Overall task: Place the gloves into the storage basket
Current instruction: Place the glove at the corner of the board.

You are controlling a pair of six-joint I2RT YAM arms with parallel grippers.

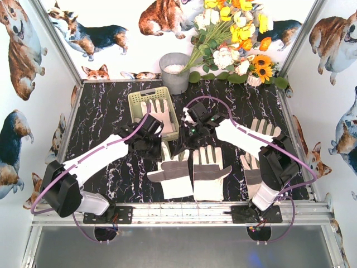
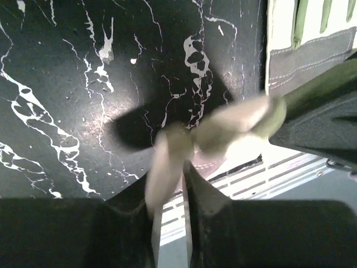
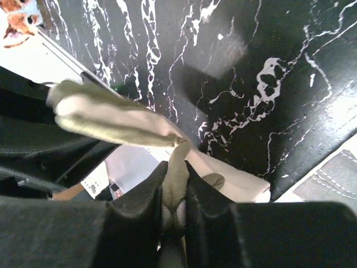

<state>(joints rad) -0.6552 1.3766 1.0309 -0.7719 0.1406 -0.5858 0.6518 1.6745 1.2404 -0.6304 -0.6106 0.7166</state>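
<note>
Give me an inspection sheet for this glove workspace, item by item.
Surface: black marbled table, no spills seen.
Job's things: storage basket holds one glove; one centre glove lies flat, the other is held up by its fingers; right gloves partly under the right arm.
Clutter: grey bucket, flowers at the back.
End effectors: left end effector and right end effector each shut on the held glove.
Cables: purple cables loop along both arms.
Surroundings: corgi-print walls.

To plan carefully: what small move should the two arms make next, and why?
Probably open the left arm's fingers and grip the held glove anew, still in front of the storage basket. The left arm's fingers and the right arm's fingers both pinch this one glove, lifted off the table, and the basket lies close beside them.
</note>
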